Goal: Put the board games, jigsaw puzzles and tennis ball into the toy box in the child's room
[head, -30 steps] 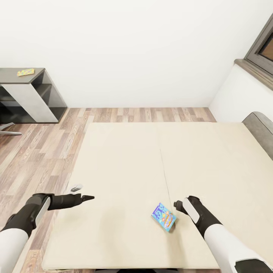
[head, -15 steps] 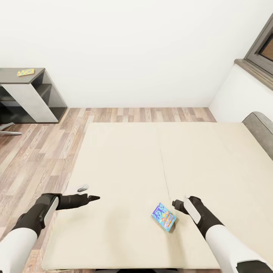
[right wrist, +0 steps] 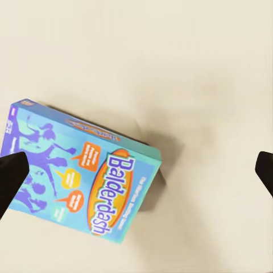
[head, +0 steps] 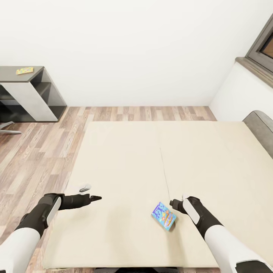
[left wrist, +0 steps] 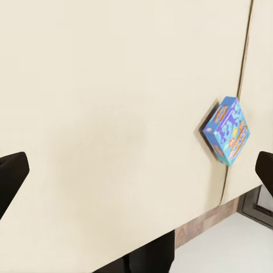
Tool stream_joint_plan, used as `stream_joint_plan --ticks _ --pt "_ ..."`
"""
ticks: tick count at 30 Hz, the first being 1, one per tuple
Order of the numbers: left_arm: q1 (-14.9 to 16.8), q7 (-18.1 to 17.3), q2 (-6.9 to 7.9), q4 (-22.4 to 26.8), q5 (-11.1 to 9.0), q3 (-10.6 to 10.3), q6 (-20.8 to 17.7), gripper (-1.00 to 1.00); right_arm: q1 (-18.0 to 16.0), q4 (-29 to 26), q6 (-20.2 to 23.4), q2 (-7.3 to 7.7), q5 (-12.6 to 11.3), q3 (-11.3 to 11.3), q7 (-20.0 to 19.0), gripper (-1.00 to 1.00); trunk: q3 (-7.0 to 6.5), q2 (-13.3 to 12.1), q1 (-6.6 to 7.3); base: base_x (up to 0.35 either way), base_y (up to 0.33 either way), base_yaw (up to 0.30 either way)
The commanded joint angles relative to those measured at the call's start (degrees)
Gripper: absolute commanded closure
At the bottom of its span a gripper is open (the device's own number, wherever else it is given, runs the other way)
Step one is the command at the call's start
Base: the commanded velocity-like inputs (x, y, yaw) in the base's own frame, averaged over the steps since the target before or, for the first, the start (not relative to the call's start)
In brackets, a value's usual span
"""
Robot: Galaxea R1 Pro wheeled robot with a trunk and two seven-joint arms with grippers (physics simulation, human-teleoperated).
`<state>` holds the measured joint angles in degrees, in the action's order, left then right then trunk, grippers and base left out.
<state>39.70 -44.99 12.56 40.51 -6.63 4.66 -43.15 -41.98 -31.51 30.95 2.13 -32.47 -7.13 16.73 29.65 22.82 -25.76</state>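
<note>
A blue Balderdash board game (head: 163, 216) lies on the cream bed (head: 125, 159), near its front edge. My right gripper (head: 178, 200) hovers just right of the box and stands open; in the right wrist view the box (right wrist: 79, 176) lies below and between the spread fingertips (right wrist: 11, 179). My left gripper (head: 90, 192) is open over the bed's left part, well apart from the game, which the left wrist view shows as a small box (left wrist: 226, 131) beside the mattress seam. A flat colourful item (head: 24, 70), perhaps a jigsaw puzzle, rests on the grey table (head: 34, 81) at far left.
Wood floor (head: 41, 148) runs between the bed and the table. A grey headboard (head: 261, 129) sits at the bed's right end under a window sill (head: 254, 68). A chair leg (head: 7, 129) shows at the left edge.
My left gripper has slid to the right over the bed. The right gripper has edged a little left towards the board game, which has not moved.
</note>
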Motion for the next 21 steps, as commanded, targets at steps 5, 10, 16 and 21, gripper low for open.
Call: stream_joint_plan --ticks 5,10,16,21 --pt "0.0 0.0 -0.03 0.0 -0.3 0.1 -0.4 -1.00 0.0 -0.1 0.2 0.31 -0.6 -0.5 0.5 -1.00 0.53 0.1 -0.03 0.000 0.000 0.000" --pt "0.0 0.0 -0.05 0.0 -0.3 0.1 -0.4 -1.00 0.0 -0.1 0.2 0.54 -0.6 -0.5 0.5 -1.00 1.00 0.1 -0.03 0.000 0.000 0.000" --pt "0.0 0.0 -0.07 0.0 -0.3 0.1 -0.4 -1.00 0.0 0.0 0.2 0.34 -0.6 -0.6 0.5 -1.00 1.56 0.1 -0.03 0.000 0.000 0.000" --pt "0.0 0.0 -0.05 0.0 -0.3 0.1 -0.4 -1.00 0.0 0.0 0.2 0.28 -0.6 -0.7 0.4 -1.00 2.02 0.1 -0.03 0.000 0.000 0.000"
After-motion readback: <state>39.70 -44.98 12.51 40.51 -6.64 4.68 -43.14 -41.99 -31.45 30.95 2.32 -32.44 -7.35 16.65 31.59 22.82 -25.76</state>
